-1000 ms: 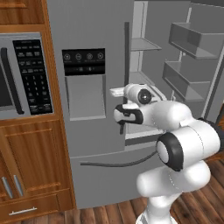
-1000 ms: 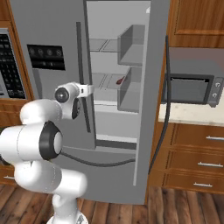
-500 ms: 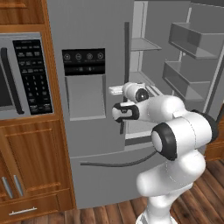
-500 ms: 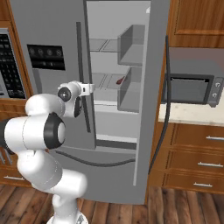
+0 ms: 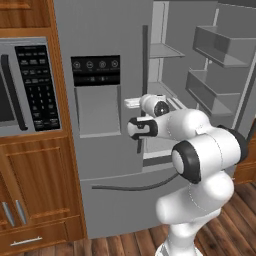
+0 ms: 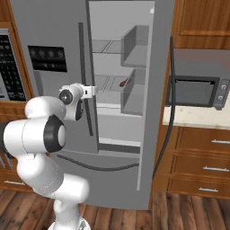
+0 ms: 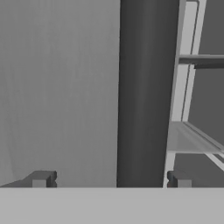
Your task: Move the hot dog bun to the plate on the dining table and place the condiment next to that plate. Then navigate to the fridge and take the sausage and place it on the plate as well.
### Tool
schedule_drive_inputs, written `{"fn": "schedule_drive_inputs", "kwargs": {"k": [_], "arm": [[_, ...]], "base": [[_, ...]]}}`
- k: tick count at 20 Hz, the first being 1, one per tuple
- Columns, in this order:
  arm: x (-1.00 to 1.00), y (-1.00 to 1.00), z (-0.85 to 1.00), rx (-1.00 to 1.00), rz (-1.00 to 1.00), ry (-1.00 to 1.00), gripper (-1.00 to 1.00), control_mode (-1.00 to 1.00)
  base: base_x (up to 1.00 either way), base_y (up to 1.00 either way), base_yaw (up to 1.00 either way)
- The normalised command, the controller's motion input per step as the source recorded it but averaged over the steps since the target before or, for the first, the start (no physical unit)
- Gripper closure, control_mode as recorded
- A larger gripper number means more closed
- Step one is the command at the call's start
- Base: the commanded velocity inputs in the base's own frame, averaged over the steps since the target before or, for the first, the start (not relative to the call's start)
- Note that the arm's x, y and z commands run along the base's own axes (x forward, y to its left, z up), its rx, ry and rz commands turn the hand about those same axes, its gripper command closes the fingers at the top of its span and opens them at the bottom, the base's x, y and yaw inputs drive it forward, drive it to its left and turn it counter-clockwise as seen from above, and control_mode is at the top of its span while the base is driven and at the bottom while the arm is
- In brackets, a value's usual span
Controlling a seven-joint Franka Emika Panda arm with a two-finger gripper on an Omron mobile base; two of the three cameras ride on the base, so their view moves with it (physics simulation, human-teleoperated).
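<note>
The fridge (image 5: 100,30) stands in front of me with its right door (image 5: 220,65) swung open and its left door shut. A small reddish sausage (image 6: 123,82) lies on a middle shelf inside. My gripper (image 7: 111,181) is open, its fingertips (image 7: 41,179) spread wide on either side of the dark vertical handle (image 7: 142,87) of the shut left door. In the left base view the gripper (image 5: 141,131) sits against that handle (image 5: 145,60) at mid height. In the right base view the gripper (image 6: 82,110) is left of the open compartment.
A built-in microwave (image 5: 25,85) and wooden cabinets (image 5: 35,190) stand left of the fridge. To the right, a counter (image 6: 197,119) carries another microwave (image 6: 193,92) above drawers (image 6: 202,166). The open door's bins jut out at the right. The freezer drawer (image 5: 125,200) is below.
The elbow has swung up and closer to the fridge. The hand has edged slightly left along the handle. The jaws stay wide.
</note>
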Motion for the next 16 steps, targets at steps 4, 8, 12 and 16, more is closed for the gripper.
{"fn": "schedule_drive_inputs", "kwargs": {"k": [4, 8, 12, 16], "arm": [[0.13, 0.1, 0.0, 0.0, 0.0, 0.06, 1.0, -1.0], [0.02, 0.19, 0.03, 0.0, 0.0, 0.07, 1.0, -1.0], [-0.37, 0.33, 0.2, 0.0, 0.01, 0.04, 1.0, -1.0], [-0.72, 0.59, 0.33, 0.0, 0.02, 0.08, 1.0, -1.0]], "base": [[0.0, 0.0, 0.0], [0.0, 0.0, 0.0], [0.0, 0.0, 0.0], [0.0, 0.0, 0.0]]}}
